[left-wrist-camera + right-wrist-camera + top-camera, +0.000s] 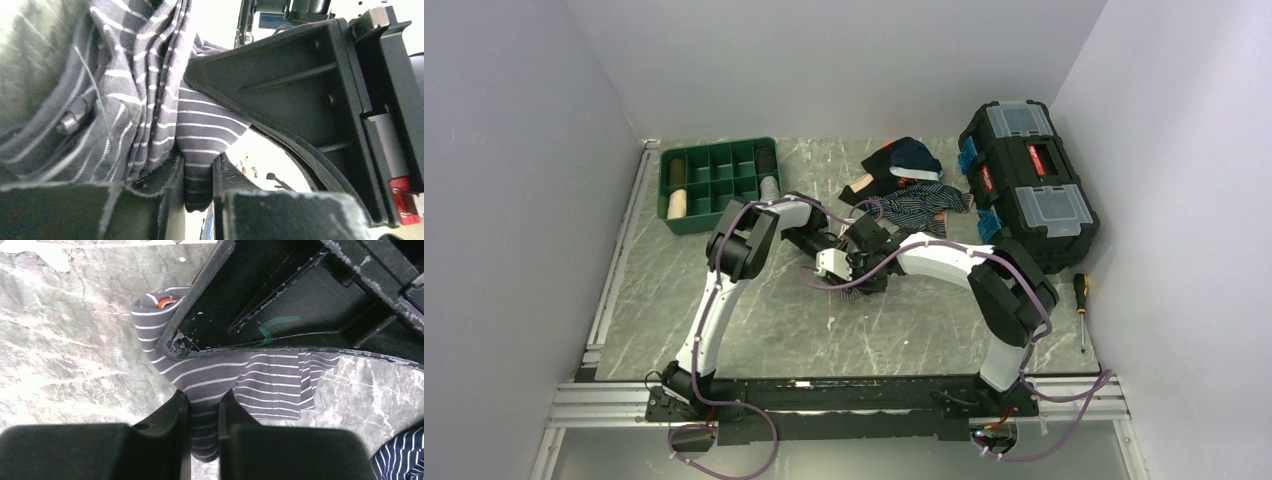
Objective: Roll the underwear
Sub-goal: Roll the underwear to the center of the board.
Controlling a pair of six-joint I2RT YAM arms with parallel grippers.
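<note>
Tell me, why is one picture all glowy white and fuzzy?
Left wrist view: bright light behind the underwear washes out to white, and the near fingers look blurry. Right wrist view: evenly lit, table sharp. Top view: soft, no glare.

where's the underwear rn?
Mid-table in the top view: the underwear is pinched by the left pincer and right pincer, just in front of the clothes pile, right of the green tray.

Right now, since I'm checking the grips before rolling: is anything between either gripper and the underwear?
Nothing visible. The left gripper and the right gripper each pinch a fold of the grey, white-striped underwear directly.
</note>
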